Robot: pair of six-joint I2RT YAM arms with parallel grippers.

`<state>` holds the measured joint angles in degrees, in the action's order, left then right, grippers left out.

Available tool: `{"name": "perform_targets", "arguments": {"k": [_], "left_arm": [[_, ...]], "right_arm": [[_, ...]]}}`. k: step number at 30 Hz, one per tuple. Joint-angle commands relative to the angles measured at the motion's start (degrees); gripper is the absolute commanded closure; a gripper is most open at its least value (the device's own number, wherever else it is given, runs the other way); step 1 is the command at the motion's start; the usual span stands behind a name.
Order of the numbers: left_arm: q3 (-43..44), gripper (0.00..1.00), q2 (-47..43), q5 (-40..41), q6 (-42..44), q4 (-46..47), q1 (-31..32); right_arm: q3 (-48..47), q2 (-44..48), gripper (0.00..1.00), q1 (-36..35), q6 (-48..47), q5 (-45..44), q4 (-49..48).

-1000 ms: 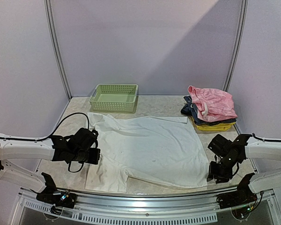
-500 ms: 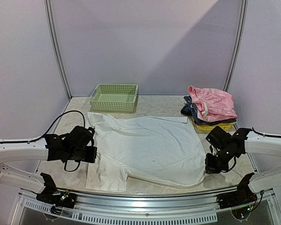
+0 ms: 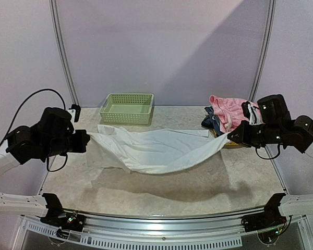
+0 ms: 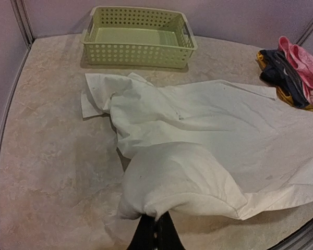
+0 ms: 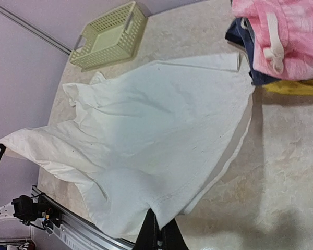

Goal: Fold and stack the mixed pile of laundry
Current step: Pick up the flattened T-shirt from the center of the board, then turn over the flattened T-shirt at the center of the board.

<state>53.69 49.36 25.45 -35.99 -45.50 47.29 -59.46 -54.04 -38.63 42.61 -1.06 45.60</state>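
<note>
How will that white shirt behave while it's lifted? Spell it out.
Probably very floppy: the white shirt sags in a deep curve between the left gripper and right gripper. Likely light, since thin edge pinches carry it. It may drag; its far edge lies on the table.

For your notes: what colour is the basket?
Pale green basket, clearest in the left wrist view.

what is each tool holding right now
left tool: closed, holding the white shirt
right tool: closed, holding the same white shirt
</note>
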Motion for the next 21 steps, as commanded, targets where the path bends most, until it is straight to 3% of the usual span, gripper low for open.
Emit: {"name": "perform_targets", "arguments": {"k": [1,13,21], "left_arm": [[6.5,1.0,-2.6,5.8,2.0,-8.8,-1.0],[26.3,1.0,-8.0,7.6,8.9,-9.4,-1.0],[39.3,1.0,-8.1,4.0,15.7,-4.9,-1.0]], "right_arm": [[-5.8,-0.4,1.0,-0.2,-5.7,-1.1,0.1],[-24.4,-2.6,1.0,-0.3,-13.0,0.4,-0.9],[-36.9,-5.2,1.0,-0.3,-17.4,9.7,-0.2]]}}
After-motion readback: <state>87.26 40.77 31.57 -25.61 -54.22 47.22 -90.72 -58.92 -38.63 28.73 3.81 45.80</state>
